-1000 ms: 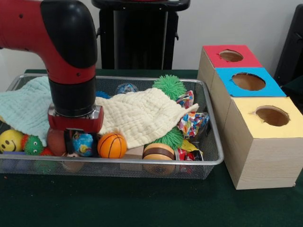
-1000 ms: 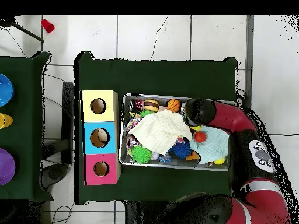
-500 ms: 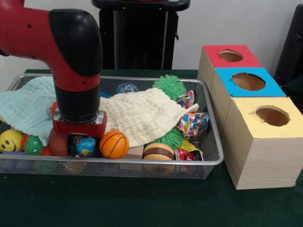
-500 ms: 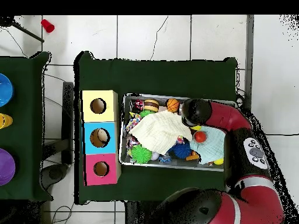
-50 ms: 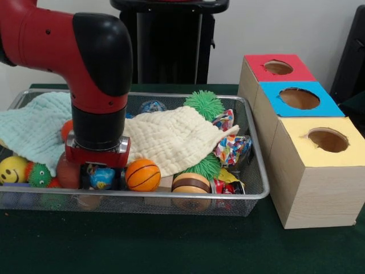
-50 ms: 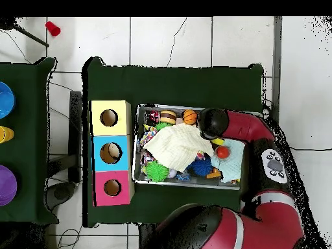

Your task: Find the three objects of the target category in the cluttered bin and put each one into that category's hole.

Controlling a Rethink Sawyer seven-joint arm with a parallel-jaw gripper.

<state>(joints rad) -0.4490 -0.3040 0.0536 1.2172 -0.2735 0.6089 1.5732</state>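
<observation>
gripper (image 5: 101, 173) down in bin (image 5: 251, 191), blue ball (image 5: 102, 177) betw. fingers

Orange ball (image 5: 142, 174) with black lines; brown, cream-striped disc (image 5: 191, 183); cream cloth (image 5: 171, 138); pale green cloth (image 5: 31, 128); green spiky ball (image 5: 204, 103); red, blue and yellow-topped boxes (image 5: 296, 98).

A table (image 5: 142, 245) with a dark green cloth carries two things directly. A wire mesh bin (image 5: 171, 194) sits on it, filled with toys and cloths. Just beside the bin stands a row of three wooden boxes (image 5: 311, 188), touching one another, topped red, blue and yellow, each with a round hole.
</observation>
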